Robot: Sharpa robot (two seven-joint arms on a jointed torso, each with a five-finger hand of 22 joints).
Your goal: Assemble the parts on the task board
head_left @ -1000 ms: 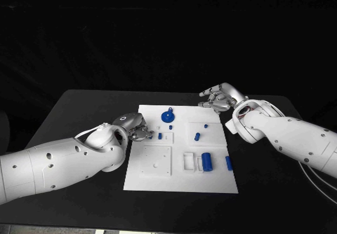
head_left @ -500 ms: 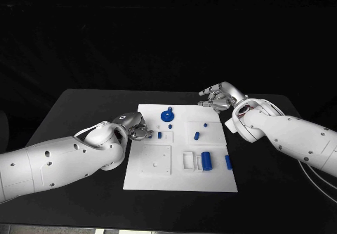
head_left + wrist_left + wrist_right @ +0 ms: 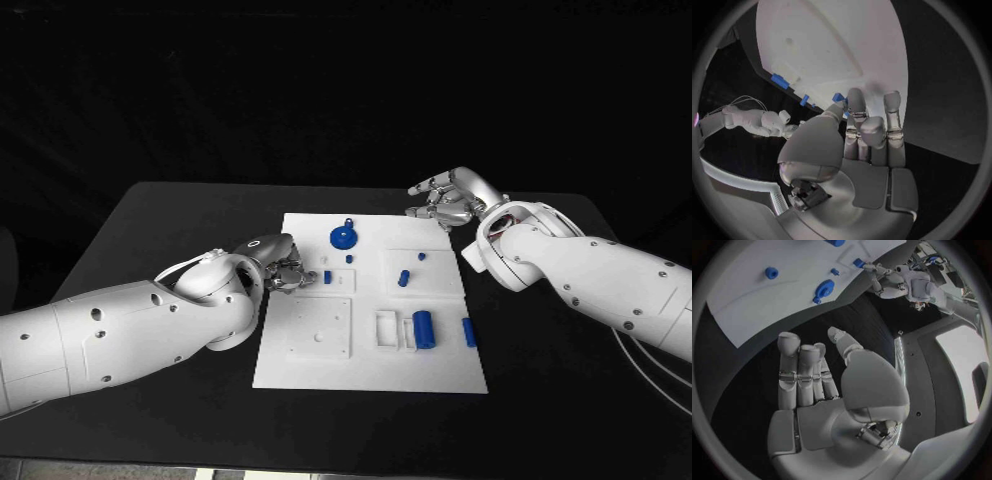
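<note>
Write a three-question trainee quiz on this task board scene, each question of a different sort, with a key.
1. True or false: the right hand holds a blue part.
2. Multiple choice: the left hand is at which side of the task board? A) its left edge B) its far right corner C) its near edge
3. Fill in: the round blue disc part lies toward the board's ___ end, seen from the robot.

Key: 1. False: in the right wrist view its fingers are apart and hold nothing, off the board's far right corner. 2. A. 3. far.
</note>
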